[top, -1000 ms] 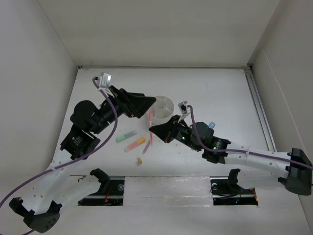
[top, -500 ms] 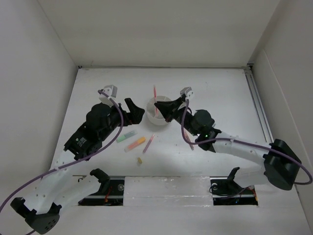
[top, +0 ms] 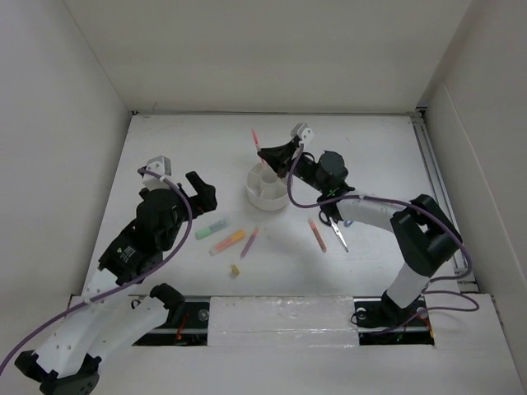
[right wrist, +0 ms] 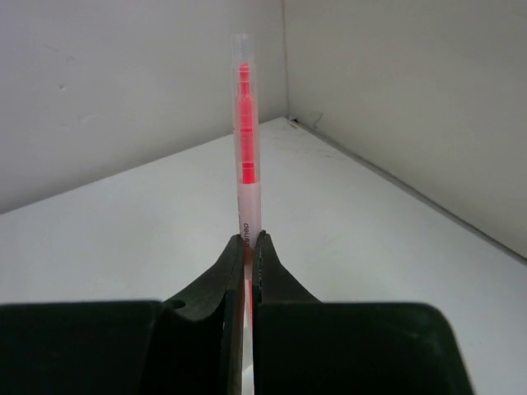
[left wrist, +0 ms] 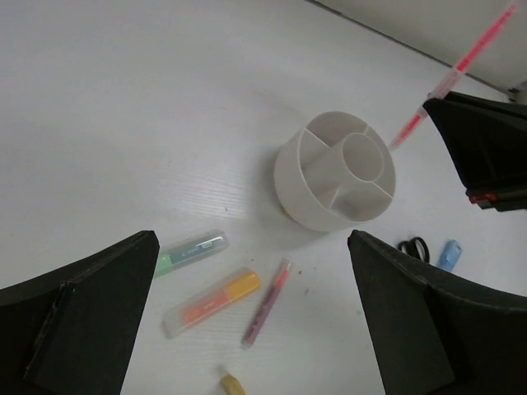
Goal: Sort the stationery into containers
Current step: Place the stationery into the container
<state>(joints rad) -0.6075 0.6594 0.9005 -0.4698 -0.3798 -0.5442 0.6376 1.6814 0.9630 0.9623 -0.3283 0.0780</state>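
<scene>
A red pen (right wrist: 245, 148) is being gripped near its lower end by the clenched right claw (right wrist: 249, 243), its shaft pointing to 12 o'clock from the tips. It is being held just off the 12 o'clock rim of the white desk organizer (top: 265, 202). The left claw (top: 203, 186) is being held spread wide and empty at the organizer's 9 o'clock.

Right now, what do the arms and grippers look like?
Left arm and right arm: white links, black joints and wrists. Left gripper and right gripper: black, wedge-shaped fingers. A purple cable runs along each arm, and each wrist carries a small white camera housing.
</scene>
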